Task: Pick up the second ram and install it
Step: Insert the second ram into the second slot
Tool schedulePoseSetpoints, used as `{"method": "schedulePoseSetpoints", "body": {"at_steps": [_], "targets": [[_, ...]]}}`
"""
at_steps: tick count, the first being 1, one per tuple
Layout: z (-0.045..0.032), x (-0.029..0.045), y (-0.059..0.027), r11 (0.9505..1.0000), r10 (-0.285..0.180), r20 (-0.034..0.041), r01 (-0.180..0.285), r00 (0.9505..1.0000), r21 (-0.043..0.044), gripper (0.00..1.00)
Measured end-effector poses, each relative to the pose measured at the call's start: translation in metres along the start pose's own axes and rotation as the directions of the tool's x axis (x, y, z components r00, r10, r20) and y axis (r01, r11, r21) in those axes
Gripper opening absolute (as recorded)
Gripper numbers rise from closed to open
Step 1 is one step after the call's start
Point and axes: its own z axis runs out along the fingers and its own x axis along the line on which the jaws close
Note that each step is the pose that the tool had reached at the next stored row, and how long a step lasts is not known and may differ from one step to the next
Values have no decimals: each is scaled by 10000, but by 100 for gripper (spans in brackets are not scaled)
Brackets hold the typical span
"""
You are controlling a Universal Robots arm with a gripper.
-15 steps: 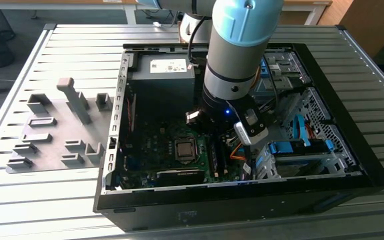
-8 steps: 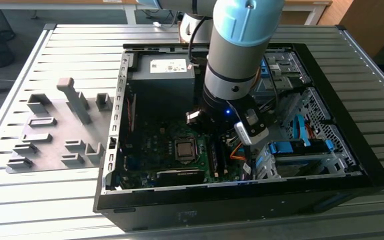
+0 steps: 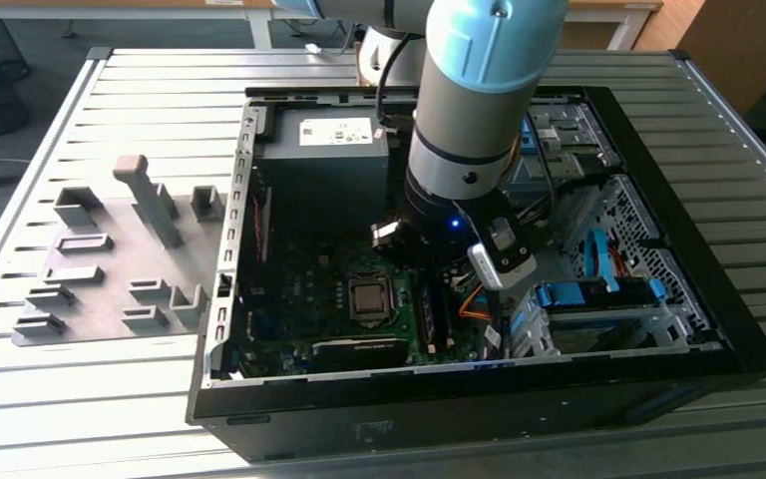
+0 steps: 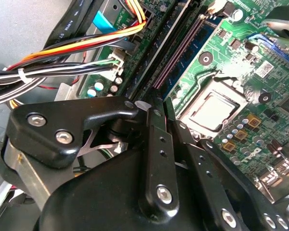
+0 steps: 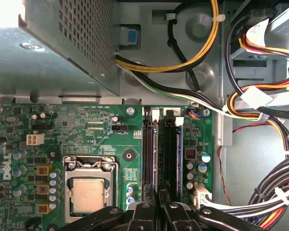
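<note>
Gripper (image 5: 159,204) low over the motherboard's (image 5: 96,130) memory slots

The jaws are nearly shut. A blue-green ram stick (image 5: 179,144) stands in a slot just ahead of them, a little to one side; whether it is the second ram is unclear. Cable bundles (image 5: 274,187) crowd that flank. The open case (image 3: 742,339) lies on a slatted table (image 3: 131,90).

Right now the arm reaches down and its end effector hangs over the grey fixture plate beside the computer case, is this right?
Not quite. In the first wrist view the end effector hangs over the memory slots on the motherboard inside the computer case, next to the processor socket.
</note>
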Motion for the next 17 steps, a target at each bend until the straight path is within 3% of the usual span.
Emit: {"method": "schedulePoseSetpoints", "body": {"at_steps": [17], "targets": [[46, -1, -1, 10000, 0, -7, 0, 10000, 1, 14]]}}
